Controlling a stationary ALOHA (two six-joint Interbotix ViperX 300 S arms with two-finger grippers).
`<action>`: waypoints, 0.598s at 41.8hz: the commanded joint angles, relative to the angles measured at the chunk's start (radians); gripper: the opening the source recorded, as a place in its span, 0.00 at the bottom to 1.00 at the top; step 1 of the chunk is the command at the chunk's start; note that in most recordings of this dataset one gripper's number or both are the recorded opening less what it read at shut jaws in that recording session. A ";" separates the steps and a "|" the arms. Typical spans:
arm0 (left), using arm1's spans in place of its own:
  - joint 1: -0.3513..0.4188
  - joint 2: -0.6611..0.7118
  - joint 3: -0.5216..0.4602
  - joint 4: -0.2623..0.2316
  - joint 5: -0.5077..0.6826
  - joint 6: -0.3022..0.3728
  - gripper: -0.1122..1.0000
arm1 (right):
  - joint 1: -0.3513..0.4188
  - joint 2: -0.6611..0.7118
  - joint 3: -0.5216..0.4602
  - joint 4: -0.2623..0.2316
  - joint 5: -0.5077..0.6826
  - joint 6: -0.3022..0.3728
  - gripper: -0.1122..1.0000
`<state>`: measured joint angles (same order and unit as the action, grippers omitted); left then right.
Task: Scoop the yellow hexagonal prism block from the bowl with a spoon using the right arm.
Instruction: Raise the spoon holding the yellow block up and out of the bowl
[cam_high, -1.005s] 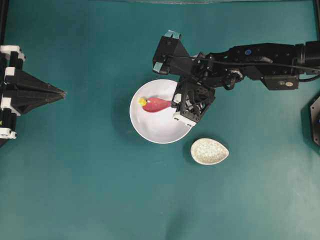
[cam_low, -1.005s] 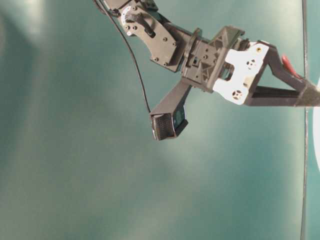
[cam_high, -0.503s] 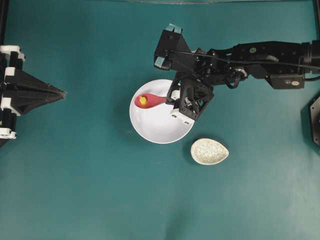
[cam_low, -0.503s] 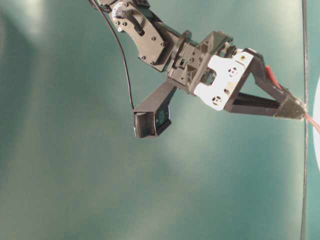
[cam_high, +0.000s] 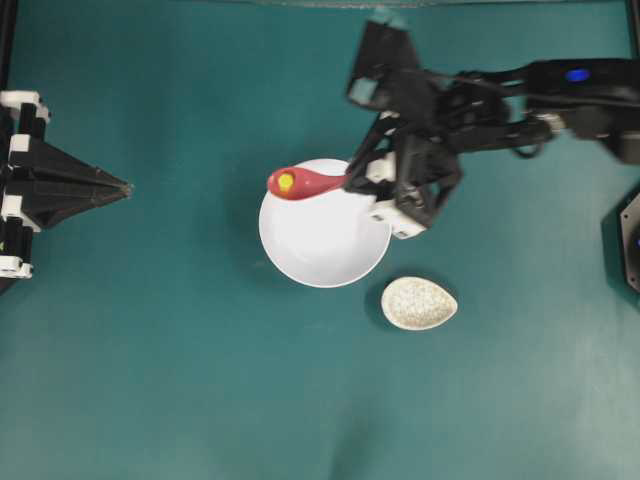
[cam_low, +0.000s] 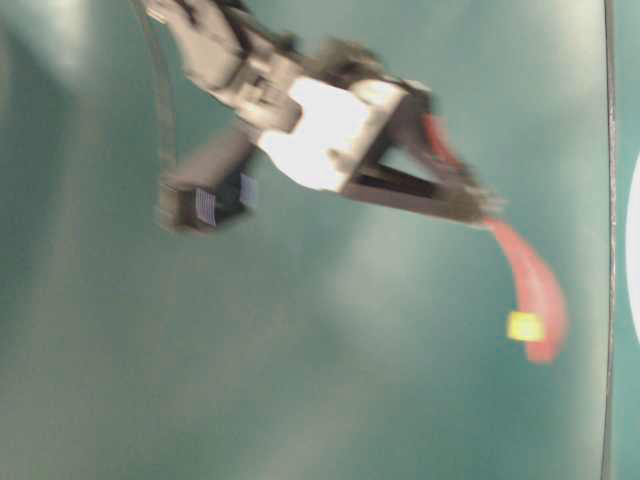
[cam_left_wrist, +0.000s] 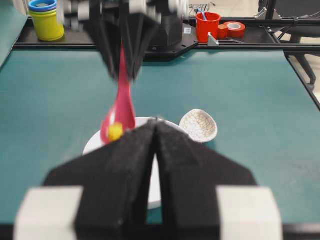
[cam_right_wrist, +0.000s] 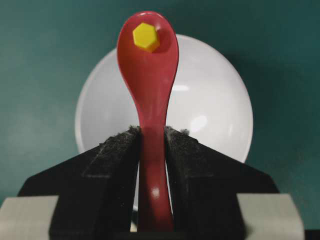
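Note:
My right gripper (cam_right_wrist: 152, 132) is shut on the handle of the pink-red spoon (cam_right_wrist: 149, 75). The yellow hexagonal prism block (cam_right_wrist: 146, 36) lies in the scoop near its tip. The spoon is held up above the white bowl (cam_right_wrist: 210, 105). From overhead, the spoon (cam_high: 305, 183) reaches left over the bowl's (cam_high: 320, 245) far-left rim with the block (cam_high: 286, 182) in it, and the right gripper (cam_high: 348, 180) hangs over the rim. The table-level view is blurred but shows the spoon (cam_low: 530, 290) carrying the block (cam_low: 524, 326). My left gripper (cam_high: 128, 187) rests shut at the far left, holding nothing.
A small speckled teardrop dish (cam_high: 419, 302) sits just right of and nearer than the bowl. Beyond the table's far edge, the left wrist view shows stacked yellow and blue cups (cam_left_wrist: 46, 20), a red cup (cam_left_wrist: 207, 25) and a tape roll (cam_left_wrist: 234, 27).
The spoon slid under the yellow block at the bowl's left side, then rose out of the bowl with the block in its scoop. The right arm lifted. The left arm stayed still.

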<state>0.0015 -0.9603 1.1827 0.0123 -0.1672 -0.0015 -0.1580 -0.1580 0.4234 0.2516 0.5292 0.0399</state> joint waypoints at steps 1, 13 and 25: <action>0.002 0.009 -0.014 0.002 -0.003 -0.002 0.10 | 0.003 -0.103 0.012 -0.002 0.002 0.000 0.31; 0.002 0.009 -0.014 0.002 -0.009 -0.003 0.10 | 0.003 -0.253 0.126 -0.003 -0.061 0.000 0.31; 0.002 0.009 -0.014 0.003 -0.009 -0.006 0.10 | 0.003 -0.272 0.140 -0.017 -0.078 -0.006 0.31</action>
<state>0.0015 -0.9587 1.1827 0.0123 -0.1672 -0.0061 -0.1565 -0.4126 0.5737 0.2439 0.4587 0.0368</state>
